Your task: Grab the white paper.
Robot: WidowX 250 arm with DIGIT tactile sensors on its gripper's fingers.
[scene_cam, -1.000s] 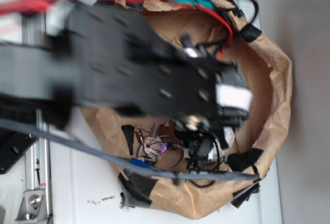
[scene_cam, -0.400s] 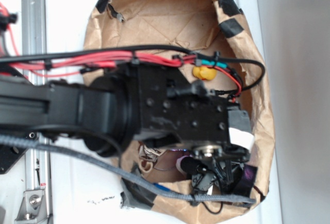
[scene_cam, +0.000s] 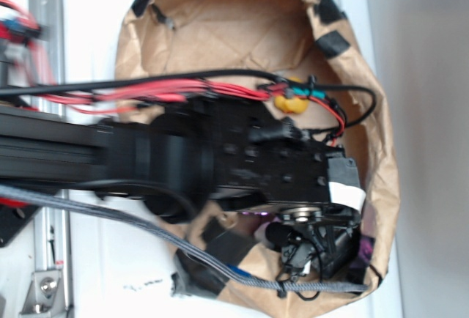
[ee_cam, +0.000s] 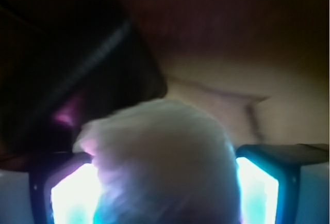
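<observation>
Exterior view: the black arm (scene_cam: 183,160) reaches from the left into the brown paper bag (scene_cam: 242,25). Compared with 0.4 s ago it sits slightly lower and further right, deeper in the bag; a second ago it crossed the bag higher up, heavily blurred. The yellow duck (scene_cam: 291,102) shows just above the arm, half hidden by cables.

Wrist view: the white paper (ee_cam: 165,162) fills the space between the two fingers (ee_cam: 270,182) of the gripper (ee_cam: 165,193), which stand apart on either side. Whether they press it cannot be told. Judged, the grasp is about to be made.

No brand, label or writing is readable.
</observation>
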